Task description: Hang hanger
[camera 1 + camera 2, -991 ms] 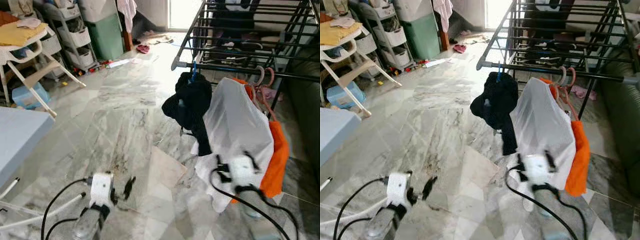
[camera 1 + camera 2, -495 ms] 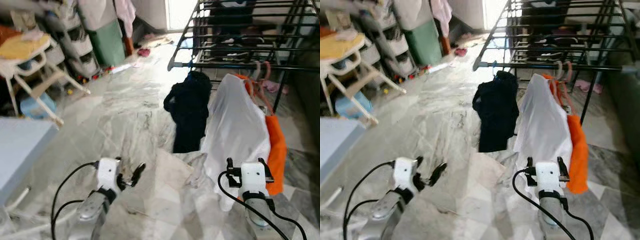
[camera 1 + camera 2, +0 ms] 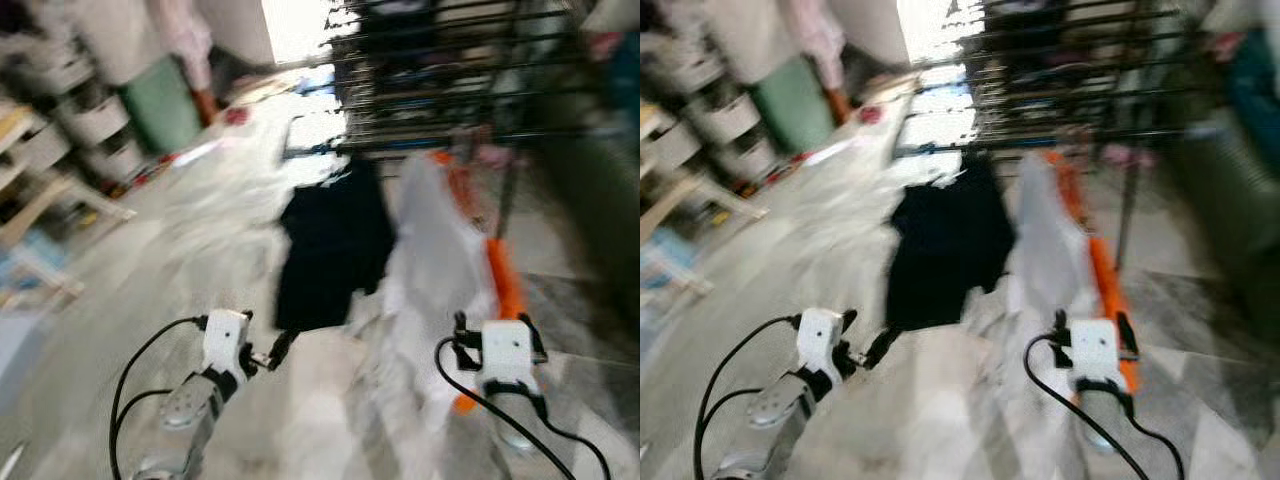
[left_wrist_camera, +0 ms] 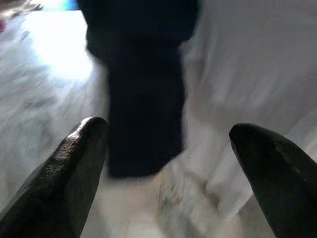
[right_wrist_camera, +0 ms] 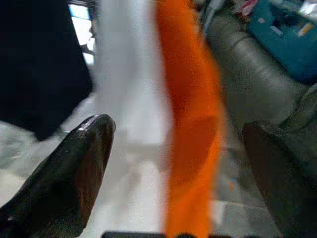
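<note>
Left gripper (image 4: 166, 163): spread wide, empty | right gripper (image 5: 178, 163): spread wide, empty | black garment (image 3: 335, 240), white garment (image 3: 435, 250), orange garment (image 5: 190, 109) hang ahead on rack (image 3: 430, 70) | hanging looks done; hangers themselves blurred.

— Where do the head's two eyes look?
— Forward and down, blurred, at the black metal drying rack (image 3: 440, 90).
— And the wrist cameras?
— Close along their fingers; both catch the hanging black garment (image 4: 143, 89), as do the eyes.
</note>
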Motion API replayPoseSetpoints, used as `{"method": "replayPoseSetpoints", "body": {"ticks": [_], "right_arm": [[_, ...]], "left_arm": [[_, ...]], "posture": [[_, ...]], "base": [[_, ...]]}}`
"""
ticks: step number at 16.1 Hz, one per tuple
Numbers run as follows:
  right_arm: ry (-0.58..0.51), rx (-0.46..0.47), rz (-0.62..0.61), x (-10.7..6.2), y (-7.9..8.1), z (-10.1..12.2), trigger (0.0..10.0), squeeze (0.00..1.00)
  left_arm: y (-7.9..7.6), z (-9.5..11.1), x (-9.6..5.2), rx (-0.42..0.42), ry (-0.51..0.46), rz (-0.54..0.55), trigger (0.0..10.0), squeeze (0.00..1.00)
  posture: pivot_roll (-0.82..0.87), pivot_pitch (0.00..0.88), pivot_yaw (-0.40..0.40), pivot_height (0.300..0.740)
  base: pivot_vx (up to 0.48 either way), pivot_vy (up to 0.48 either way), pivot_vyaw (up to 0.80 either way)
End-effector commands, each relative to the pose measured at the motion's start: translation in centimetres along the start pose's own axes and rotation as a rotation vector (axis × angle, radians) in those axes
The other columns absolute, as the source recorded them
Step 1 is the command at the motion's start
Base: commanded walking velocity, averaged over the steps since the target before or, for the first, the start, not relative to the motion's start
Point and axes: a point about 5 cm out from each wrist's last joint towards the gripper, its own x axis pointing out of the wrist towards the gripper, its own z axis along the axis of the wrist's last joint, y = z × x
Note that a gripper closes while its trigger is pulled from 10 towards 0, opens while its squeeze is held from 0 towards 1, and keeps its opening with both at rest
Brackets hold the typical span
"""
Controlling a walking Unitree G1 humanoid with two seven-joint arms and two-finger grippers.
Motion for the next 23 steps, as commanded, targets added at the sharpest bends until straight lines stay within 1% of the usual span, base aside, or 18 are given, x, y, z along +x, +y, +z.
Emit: {"method": "replayPoseSetpoints", "body": {"ticks": [1, 3, 4, 7, 8, 9, 10, 12, 15, 16, 18, 20, 22, 23], "right_arm": [[-0.023, 0.009, 0.002, 0.3, 0.3, 0.8, 10.0, 0.0], [-0.025, 0.007, 0.007, 0.3, 0.3, 0.9, 10.0, 0.0], [-0.029, 0.003, 0.01, 0.4, 0.4, 1.0, 10.0, 0.0], [-0.065, -0.052, -0.001, 0.4, 0.1, 1.5, 10.0, 0.0], [-0.092, -0.113, -0.028, 0.4, -0.3, 1.9, 10.0, 0.0], [-0.153, -0.186, -0.044, 0.4, -0.6, 2.9, 10.0, 0.0], [-0.177, -0.219, -0.046, 0.4, -0.6, 3.3, 10.0, 0.0], [-0.186, -0.216, -0.024, 0.6, -0.2, 3.7, 10.0, 0.0], [-0.176, -0.201, 0.009, 1.2, 0.1, 3.8, 10.0, 0.0], [-0.159, -0.207, 0.013, 1.9, -0.1, 3.9, 10.0, 0.0], [-0.175, -0.226, -0.022, 3.0, -1.1, 4.6, 10.0, 0.0], [-0.198, -0.248, -0.082, 3.6, -2.5, 5.3, 10.0, 0.0], [-0.193, -0.247, -0.113, 3.9, -3.1, 5.3, 10.0, 0.0], [-0.183, -0.239, -0.097, 4.0, -3.0, 5.1, 10.0, 0.0]], "left_arm": [[0.1, -0.6, -0.5, 0.016, 0.033, -0.009, 10.0, 0.0], [0.0, -0.7, -0.5, 0.015, 0.033, -0.012, 10.0, 0.0], [0.0, -0.7, -0.5, 0.016, 0.036, -0.006, 10.0, 0.0], [0.2, -1.1, -0.7, 0.018, 0.048, 0.015, 10.0, 0.0], [0.3, -1.3, -0.9, 0.017, 0.05, 0.018, 10.0, 0.0], [0.3, -1.4, -0.9, 0.02, 0.051, 0.019, 10.0, 0.0], [0.3, -1.4, -1.0, 0.021, 0.052, 0.02, 10.0, 0.0], [0.2, -1.4, -0.9, 0.025, 0.049, 0.013, 10.0, 0.0], [-0.1, -1.2, -0.6, 0.029, 0.047, 0.007, 10.0, 0.0], [-0.1, -1.1, -0.5, 0.035, 0.048, 0.001, 10.0, 0.0], [0.0, -0.8, -0.5, 0.041, 0.042, 0.002, 10.0, 0.0], [0.1, -0.2, -0.5, 0.042, 0.019, 0.004, 10.0, 0.0], [0.0, -0.1, -0.6, 0.037, 0.012, -0.01, 10.0, 0.0], [-0.1, -0.1, -0.7, 0.038, 0.013, -0.014, 10.0, 0.0]], "posture": [[-0.27, 0.0, 0.175, 0.74], [-0.27, 0.0, 0.172, 0.74], [-0.27, 0.0, 0.167, 0.74], [-0.27, 0.0, 0.166, 0.74], [-0.27, 0.0, 0.166, 0.74], [-0.27, 0.0, 0.168, 0.74], [-0.27, 0.0, 0.169, 0.74], [-0.27, 0.0, 0.169, 0.74], [-0.27, 0.003, 0.175, 0.74], [-0.26, 0.006, 0.178, 0.74], [-0.25, 0.007, 0.18, 0.74], [-0.25, 0.007, 0.179, 0.74], [-0.25, 0.009, 0.179, 0.74], [-0.25, 0.01, 0.181, 0.74]], "base": [[0.368, 0.0, 0.0], [0.36, 0.0, 0.0], [0.0, 0.0, 0.0], [0.0, 0.0, 0.0], [0.0, 0.0, 0.0], [0.0, 0.0, 0.0], [0.0, 0.0, 0.0], [0.0, 0.0, 0.0], [0.0, 0.0, 0.0], [0.0, 0.0, 0.0], [0.0, 0.0, 0.0], [0.0, 0.0, 0.0], [0.0, 0.0, 0.0], [0.0, 0.0, 0.0]]}}
